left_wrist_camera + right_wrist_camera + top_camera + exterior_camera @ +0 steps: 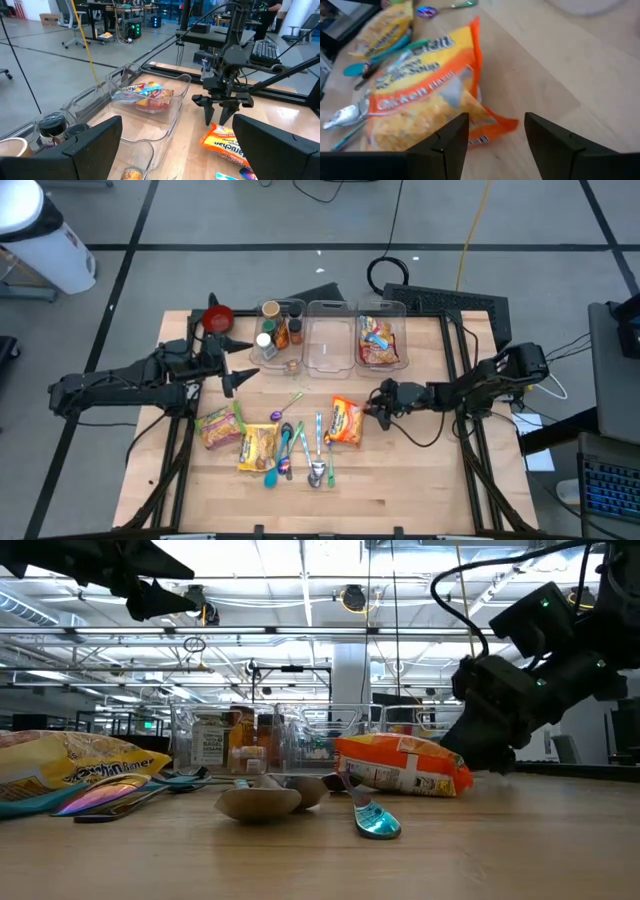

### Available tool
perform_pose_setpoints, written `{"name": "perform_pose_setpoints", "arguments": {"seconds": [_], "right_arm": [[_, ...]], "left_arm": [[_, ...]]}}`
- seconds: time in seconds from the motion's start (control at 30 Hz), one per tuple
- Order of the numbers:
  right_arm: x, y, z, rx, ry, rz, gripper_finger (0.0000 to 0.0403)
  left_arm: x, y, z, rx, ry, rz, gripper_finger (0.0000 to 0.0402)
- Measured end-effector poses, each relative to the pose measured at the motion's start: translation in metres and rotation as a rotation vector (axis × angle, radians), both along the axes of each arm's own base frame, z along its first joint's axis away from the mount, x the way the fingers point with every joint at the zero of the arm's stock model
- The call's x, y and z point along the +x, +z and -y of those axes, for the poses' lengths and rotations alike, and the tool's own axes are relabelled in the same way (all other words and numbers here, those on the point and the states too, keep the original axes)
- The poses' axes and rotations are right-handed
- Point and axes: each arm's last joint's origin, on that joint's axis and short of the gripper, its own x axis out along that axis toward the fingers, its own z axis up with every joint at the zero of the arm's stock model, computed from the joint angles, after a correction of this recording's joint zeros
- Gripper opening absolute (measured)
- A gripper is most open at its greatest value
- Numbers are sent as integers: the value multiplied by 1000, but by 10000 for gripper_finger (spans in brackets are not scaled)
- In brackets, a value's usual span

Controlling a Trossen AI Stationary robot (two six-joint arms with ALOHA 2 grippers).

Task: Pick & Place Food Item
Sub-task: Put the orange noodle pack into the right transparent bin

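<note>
An orange chicken-soup noodle packet (345, 421) lies flat on the table, also in the right wrist view (425, 107) and the low view (405, 764). My right gripper (376, 409) is open just right of it, fingers pointing at its right edge, touching nothing. My left gripper (238, 360) is open and empty, raised near the containers at the far left. A yellow packet and a green-and-pink packet lie at the left. The right container (380, 340) holds snack packets.
Three clear containers (329, 335) stand in a row at the far edge; the left one holds spice jars (280, 330). A red cup (219, 318) stands left of them. Several spoons (300, 450) lie between the packets.
</note>
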Motion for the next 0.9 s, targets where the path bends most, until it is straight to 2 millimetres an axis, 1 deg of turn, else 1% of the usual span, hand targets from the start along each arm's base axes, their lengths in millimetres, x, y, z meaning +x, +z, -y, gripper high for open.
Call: {"name": "perform_pose_setpoints", "arguments": {"seconds": [0.23, 0.4, 0.5, 0.63, 0.9], "right_arm": [[15, 10, -1, -66, 42, 19, 185], [16, 9, -1, -85, 48, -3, 184], [15, 8, -1, -85, 47, -21, 177], [15, 8, -1, -85, 47, -21, 154], [15, 8, -1, -108, 62, -22, 89]], "left_arm": [[0, 0, 0, 0, 0, 0, 388], [0, 0, 0, -1, 0, 0, 388], [0, 0, 0, -1, 0, 0, 388], [0, 0, 0, -1, 0, 0, 388], [0, 0, 0, -1, 0, 0, 388]]}}
